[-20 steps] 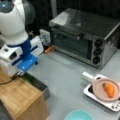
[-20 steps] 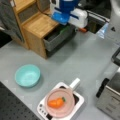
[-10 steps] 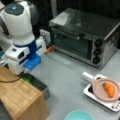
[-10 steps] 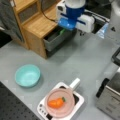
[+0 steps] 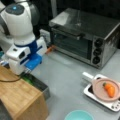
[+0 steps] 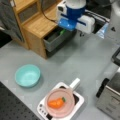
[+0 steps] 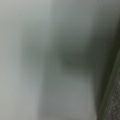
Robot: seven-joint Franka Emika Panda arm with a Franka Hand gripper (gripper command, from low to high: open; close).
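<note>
My gripper (image 5: 26, 71) (image 6: 65, 29) hangs from the white and blue hand, low over the open grey drawer (image 5: 40, 86) (image 6: 56, 40) of the wooden cabinet (image 5: 17, 96) (image 6: 37, 23). Its fingertips are hidden behind the hand and the drawer's edge. A green thing (image 5: 30, 79) (image 6: 62, 31) lies in the drawer right under the hand. The wrist view gives only a blurred grey surface (image 7: 50, 60) with a dark edge (image 7: 112, 95) at the right, and no fingers show there.
A toaster oven (image 5: 85, 40) (image 6: 110, 100) stands on the grey table. A pink plate (image 5: 106, 89) (image 6: 60, 102) with a carrot (image 5: 109, 89) (image 6: 56, 103) sits on a small white stove (image 5: 100, 96) (image 6: 75, 100). A teal bowl (image 6: 27, 75) (image 5: 78, 115) is nearby.
The hand has come down and a little sideways toward the open drawer over the last second; most of that happened early. Nothing else has moved.
</note>
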